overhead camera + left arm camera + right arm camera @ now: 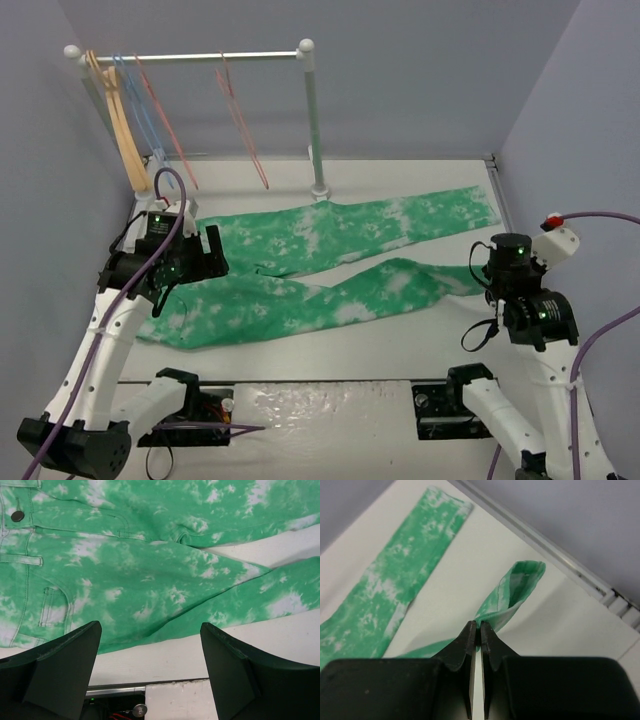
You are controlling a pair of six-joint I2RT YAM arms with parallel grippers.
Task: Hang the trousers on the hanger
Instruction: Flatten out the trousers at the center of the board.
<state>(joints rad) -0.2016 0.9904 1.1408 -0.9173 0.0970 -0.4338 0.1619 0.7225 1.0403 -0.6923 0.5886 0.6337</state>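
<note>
The green tie-dye trousers (330, 235) lie flat on the white table, waist at the left and both legs running right. My left gripper (205, 255) hovers open over the waist end. In the left wrist view the left gripper (150, 627) has wide-spread fingers with nothing between them, above the trousers (150, 570). My right gripper (476, 277) is at the end of the near leg. The right gripper (476, 625) is shut on the edge of that leg of the trousers (517, 587), whose cuff is lifted and twisted. The pink hanger (243, 125) hangs apart from the others on the rail.
A rack with a metal rail (200, 57) and a white post (313, 120) stands at the back. At its left end hang a tan wooden hanger (120, 120), blue wire hangers (135, 100) and another pinkish wire hanger (168, 125). Grey walls close in the table.
</note>
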